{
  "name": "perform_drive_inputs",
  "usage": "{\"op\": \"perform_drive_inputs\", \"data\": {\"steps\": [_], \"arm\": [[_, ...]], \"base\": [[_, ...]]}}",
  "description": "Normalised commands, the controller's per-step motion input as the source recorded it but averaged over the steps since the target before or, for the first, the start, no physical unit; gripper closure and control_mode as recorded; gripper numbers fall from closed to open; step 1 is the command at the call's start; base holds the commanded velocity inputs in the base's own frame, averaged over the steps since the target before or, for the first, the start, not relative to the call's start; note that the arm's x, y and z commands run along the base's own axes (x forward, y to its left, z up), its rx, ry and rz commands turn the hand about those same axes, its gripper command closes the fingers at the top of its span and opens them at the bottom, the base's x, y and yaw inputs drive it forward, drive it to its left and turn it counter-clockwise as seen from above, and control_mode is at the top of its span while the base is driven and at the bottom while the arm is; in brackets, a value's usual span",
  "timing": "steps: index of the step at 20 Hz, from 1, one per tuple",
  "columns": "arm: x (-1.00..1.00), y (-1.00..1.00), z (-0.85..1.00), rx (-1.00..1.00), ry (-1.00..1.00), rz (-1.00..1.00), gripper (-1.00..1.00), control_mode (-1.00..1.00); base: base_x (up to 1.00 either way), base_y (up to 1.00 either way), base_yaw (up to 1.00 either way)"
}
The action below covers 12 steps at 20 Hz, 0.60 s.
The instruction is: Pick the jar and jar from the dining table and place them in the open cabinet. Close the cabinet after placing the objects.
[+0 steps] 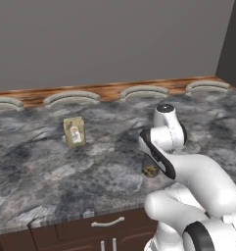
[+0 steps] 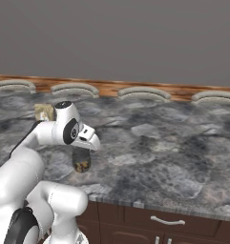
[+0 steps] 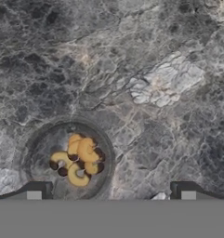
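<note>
my arm (image 1: 202, 181) is glossy white with black bands at the joints, and my finger tips (image 3: 34, 191) are dark grey with paler grey pads. the dining table (image 1: 41, 166) under me is grey-black marbled stone, veined with white and faint tan patches, over dark brown wooden drawer fronts (image 2: 183, 221) with silver handles (image 1: 108, 223). the short jar (image 3: 69, 160) is dark, smoky glass holding yellow-orange curls and a few dark brown bits. a small carton (image 1: 74, 131) is tan with a pale label. the chair backs (image 1: 71, 97) past the far edge are beige-grey, the floor (image 1: 114, 89) is reddish-brown wood grain, the wall (image 1: 109, 39) is plain grey.
</note>
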Motion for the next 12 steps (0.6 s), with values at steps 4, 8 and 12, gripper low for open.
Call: {"op": "perform_drive_inputs", "data": {"steps": [4, 8, 12], "arm": [[0.13, -0.01, -0.14, 0.0, 0.0, 0.04, -1.0, -1.0], [0.18, -0.06, -0.12, 0.0, 0.0, 0.04, -1.0, -1.0], [0.15, -0.08, -0.11, 0.0, 0.0, 0.04, -1.0, -1.0]], "base": [[0.0, 0.0, 0.0], [0.0, 0.0, 0.0], [0.0, 0.0, 0.0]]}}
